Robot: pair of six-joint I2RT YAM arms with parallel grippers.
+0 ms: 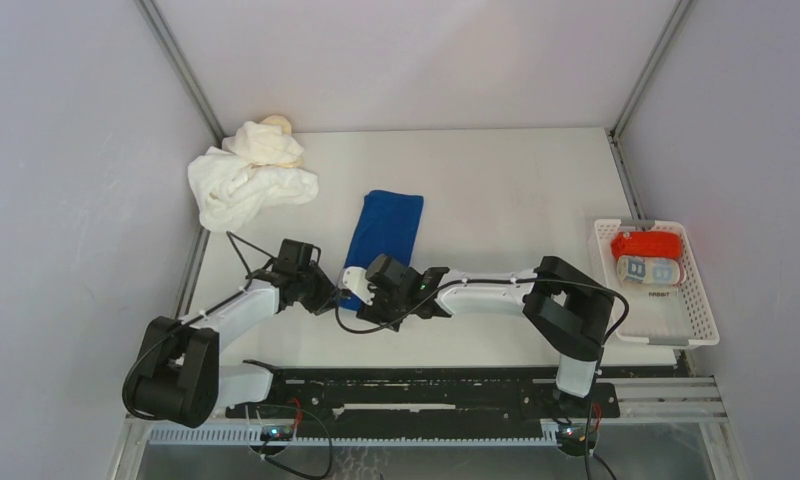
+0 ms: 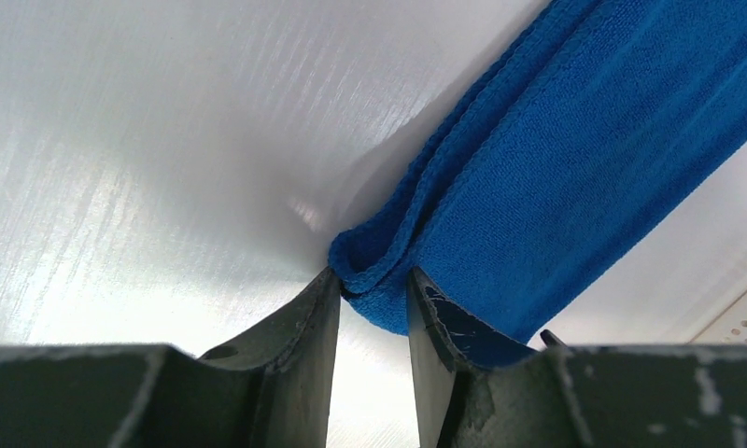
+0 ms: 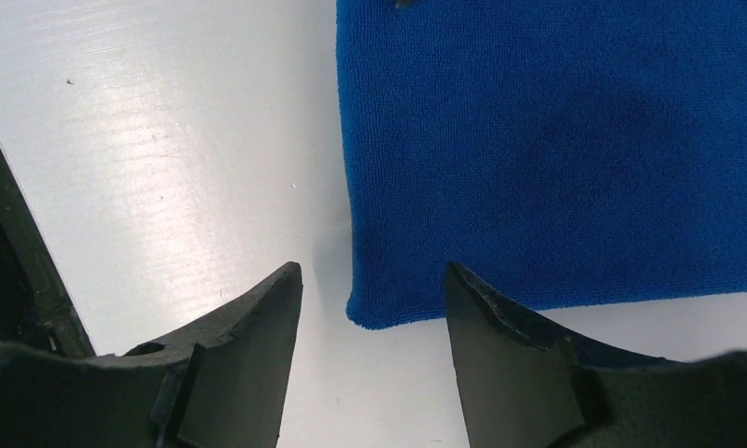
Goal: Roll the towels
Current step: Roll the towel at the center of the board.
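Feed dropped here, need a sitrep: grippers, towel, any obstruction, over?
Left gripper pinching blue towel near corner. Right gripper open, astride other near corner. Towel flat, unrolled. Nothing on it.

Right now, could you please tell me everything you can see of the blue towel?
The blue towel is royal-blue terry, folded into a long strip with layered edges. It lies flat on the white table, angled away from the arms. The left gripper pinches one near corner, bunching it; the right gripper stands open astride the other near corner.

White slatted basket (image 1: 662,318) on table (image 1: 506,190)
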